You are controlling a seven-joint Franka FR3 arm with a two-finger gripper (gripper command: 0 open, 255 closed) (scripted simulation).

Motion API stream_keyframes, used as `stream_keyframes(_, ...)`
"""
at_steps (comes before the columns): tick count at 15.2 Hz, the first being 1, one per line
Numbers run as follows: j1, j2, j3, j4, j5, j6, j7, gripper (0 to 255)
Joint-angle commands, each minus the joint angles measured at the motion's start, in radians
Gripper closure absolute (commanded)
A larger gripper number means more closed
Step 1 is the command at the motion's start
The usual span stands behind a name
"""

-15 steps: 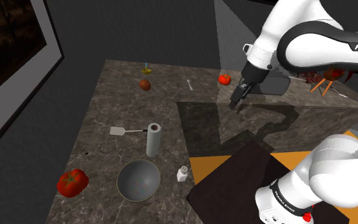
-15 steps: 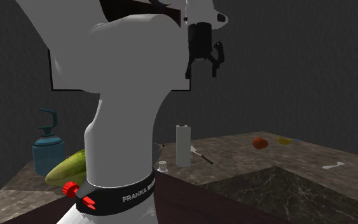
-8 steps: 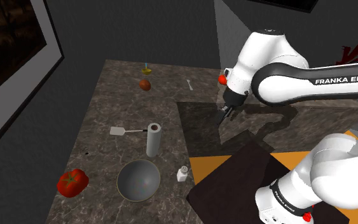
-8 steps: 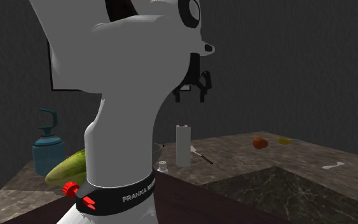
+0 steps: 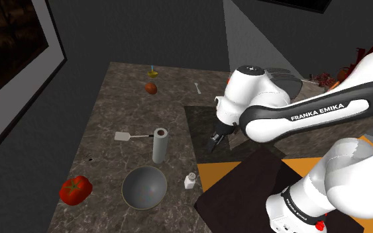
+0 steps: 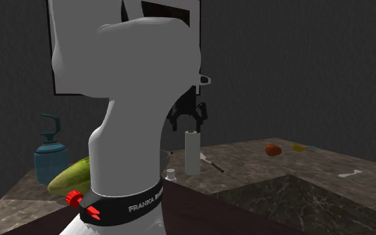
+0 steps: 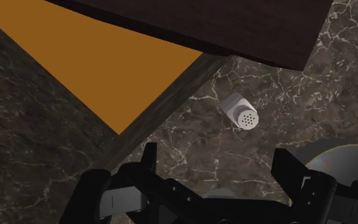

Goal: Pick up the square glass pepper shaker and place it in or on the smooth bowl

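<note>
The white arm (image 5: 291, 116) is the biggest thing we see, and its forearm bears the white lettering "FRANKA EMIKA". In the second exterior view a dark band at its base begins "FRANKA". Under it runs the dark marbled bench (image 5: 125, 99), with the dark brown stand (image 5: 234, 192) at its near edge. A grey smooth bowl (image 5: 144, 188) sits at that near edge, mouth up. A white paper roll (image 5: 159, 145) stands upright just behind the bowl, toward the bench's middle. A red tomato (image 5: 75, 189) lies at the near corner on the shoulder view's left.

The black gripper (image 7: 217, 162) hangs above the bench edge with its fingers spread wide and nothing between them.

The pepper shaker (image 5: 190, 181) stands upright near the near edge, between bowl and stand. It is pale with a dotted cap and no label we can read, and it is well apart from the gripper.
</note>
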Motion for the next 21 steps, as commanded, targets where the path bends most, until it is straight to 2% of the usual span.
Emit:
stream_keyframes(1, 0.006, 0.082, 0.027, 0.001, -0.004, 0.08, 0.028, 0)
stream_keyframes(5, 0.005, 0.259, 0.084, 0.017, -0.051, 0.23, 0.112, 0)
stream_keyframes(7, 0.0, 0.354, 0.107, 0.035, -0.11, 0.299, 0.177, 0)
stream_keyframes(9, 0.003, 0.451, 0.112, 0.06, -0.2, 0.36, 0.265, 0)
stream_keyframes(11, 0.03, 0.549, 0.09, 0.093, -0.31, 0.412, 0.366, 0)
stream_keyframes(12, 0.04, 0.555, 0.081, 0.095, -0.314, 0.416, 0.37, 0)
stream_keyframes(19, 0.125, 0.696, -0.04, 0.128, -0.464, 0.521, 0.483, 0)
stream_keyframes(21, 0.127, 0.696, -0.042, 0.128, -0.462, 0.521, 0.482, 0)
